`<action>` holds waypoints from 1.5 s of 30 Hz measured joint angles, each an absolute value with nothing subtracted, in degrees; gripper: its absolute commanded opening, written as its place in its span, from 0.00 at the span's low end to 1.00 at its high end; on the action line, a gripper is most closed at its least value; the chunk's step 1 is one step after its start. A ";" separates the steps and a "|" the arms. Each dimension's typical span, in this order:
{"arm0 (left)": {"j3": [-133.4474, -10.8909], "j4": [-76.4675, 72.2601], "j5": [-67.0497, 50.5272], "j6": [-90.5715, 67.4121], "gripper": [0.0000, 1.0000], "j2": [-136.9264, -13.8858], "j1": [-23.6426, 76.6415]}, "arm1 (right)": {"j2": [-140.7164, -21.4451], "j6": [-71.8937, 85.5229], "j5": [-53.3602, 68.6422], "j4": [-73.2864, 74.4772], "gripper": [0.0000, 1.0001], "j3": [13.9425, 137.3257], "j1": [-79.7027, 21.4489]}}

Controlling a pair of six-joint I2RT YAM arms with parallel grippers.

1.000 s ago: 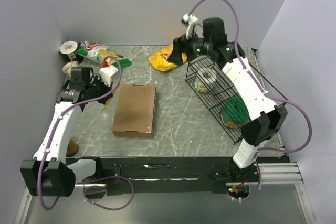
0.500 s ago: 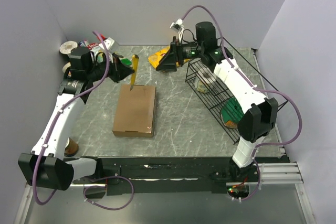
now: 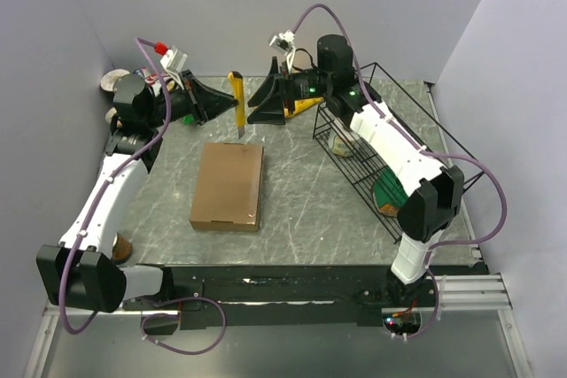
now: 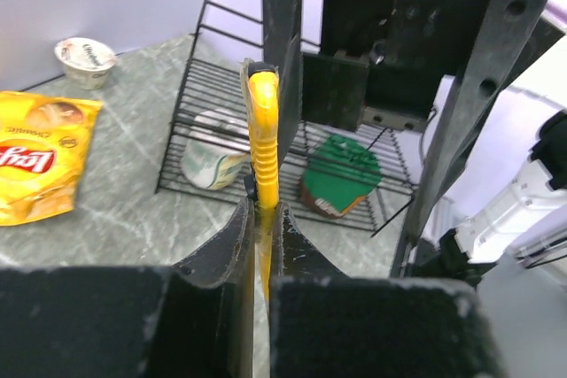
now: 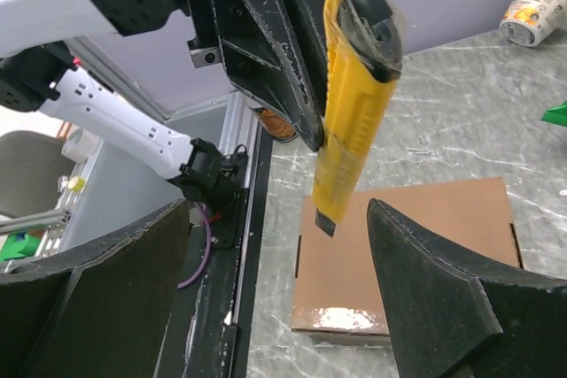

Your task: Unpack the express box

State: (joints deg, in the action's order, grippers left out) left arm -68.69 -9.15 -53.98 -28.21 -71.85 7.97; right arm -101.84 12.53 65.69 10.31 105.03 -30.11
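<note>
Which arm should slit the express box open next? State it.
Right: the left tool is shut on the yellow utility knife, near the express box; the right tool is open to take it.

White-shelled arms [image 3: 104,205], black joints and black jaws — purple cables [image 3: 503,207] trailing each.

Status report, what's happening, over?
Left fingers clamp yellow utility knife, aloft. Right fingers open, facing knife. Express box shut, flat on table. Nothing on it.

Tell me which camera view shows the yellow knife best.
The right wrist view: the yellow knife appears large, over nearly its full length. The left wrist view shows only its narrow edge. The top view shows it small, upright beyond the express box.
</note>
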 measured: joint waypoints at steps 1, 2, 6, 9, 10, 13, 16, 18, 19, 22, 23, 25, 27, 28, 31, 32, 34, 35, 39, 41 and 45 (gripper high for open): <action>-68.66 -9.85 -54.17 -28.86 0.01 -72.05 7.99 | -102.10 12.51 65.67 10.26 0.86 105.16 -30.30; -68.66 -10.66 -54.28 -29.76 0.01 -72.34 7.99 | -102.52 12.40 65.65 10.28 0.86 105.54 -30.44; -68.66 -13.02 -54.92 -31.75 0.01 -73.43 7.99 | -105.01 12.34 65.19 9.93 0.84 107.13 -30.72; -68.75 -12.23 -54.72 -31.18 0.01 -73.97 7.99 | -106.37 12.29 63.68 10.37 0.85 107.35 -30.79; -68.86 -11.20 -54.22 -30.57 0.01 -74.02 7.99 | -106.59 12.29 63.00 10.81 0.85 107.37 -30.76; -70.06 -5.96 -51.31 -25.17 0.01 -74.00 8.38 | -106.69 12.51 59.13 12.49 0.89 108.60 -30.57; -71.11 -0.89 -45.65 -17.19 0.01 -73.47 9.89 | -106.28 13.34 52.53 13.52 0.91 109.95 -30.35; -70.83 2.04 -40.29 -10.87 0.01 -72.23 11.75 | -105.38 14.57 48.23 14.70 0.91 109.97 -30.09; -70.26 2.70 -37.95 -7.75 0.01 -71.29 12.84 | -104.99 15.29 46.39 15.20 0.90 109.97 -29.95; -68.75 4.47 -32.38 -0.23 0.01 -68.42 16.10 | -104.49 17.12 42.83 16.36 0.90 110.85 -29.71; -68.64 4.97 -31.27 1.61 0.01 -67.83 16.93 | -104.49 17.54 42.24 16.51 0.90 111.46 -29.69; -68.64 5.10 -29.69 3.88 0.01 -67.29 18.28 | -104.49 18.17 41.52 16.88 0.90 112.60 -29.69; -68.64 5.06 -28.95 4.29 0.01 -67.20 18.48 | -104.49 18.41 41.47 16.60 0.90 113.38 -29.69; -68.64 5.17 -28.69 4.32 0.01 -67.29 18.48 | -104.49 18.44 41.60 16.25 0.90 113.54 -29.74; -68.66 5.21 -28.69 3.84 0.01 -67.55 18.48 | -104.49 18.41 42.94 15.64 0.90 113.56 -29.87; -68.66 5.21 -28.80 3.62 0.01 -67.61 18.48 | -104.49 18.39 43.35 15.51 0.90 113.56 -30.00; -68.66 5.21 -29.52 3.11 0.01 -67.77 18.48 | -104.49 18.20 44.69 14.96 0.89 113.56 -30.30; -68.66 5.21 -30.24 2.15 0.01 -67.88 18.48 | -104.49 18.13 45.39 14.63 0.89 113.56 -30.46; -68.69 4.91 -34.44 -1.52 0.01 -68.51 18.46 | -104.60 17.08 48.07 13.89 0.86 113.56 -30.81; -68.69 4.32 -37.71 -3.99 0.01 -69.08 18.46 | -104.86 16.49 49.65 13.39 0.86 113.56 -30.89; -68.69 1.93 -44.51 -9.39 0.01 -70.61 17.28 | -105.36 15.75 53.74 12.56 0.85 113.06 -30.81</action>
State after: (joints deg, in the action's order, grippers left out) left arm -68.69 1.93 -44.51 -9.39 -70.61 17.28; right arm -105.36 15.75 53.74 12.56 113.06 -30.81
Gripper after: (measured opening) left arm 0.088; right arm 0.851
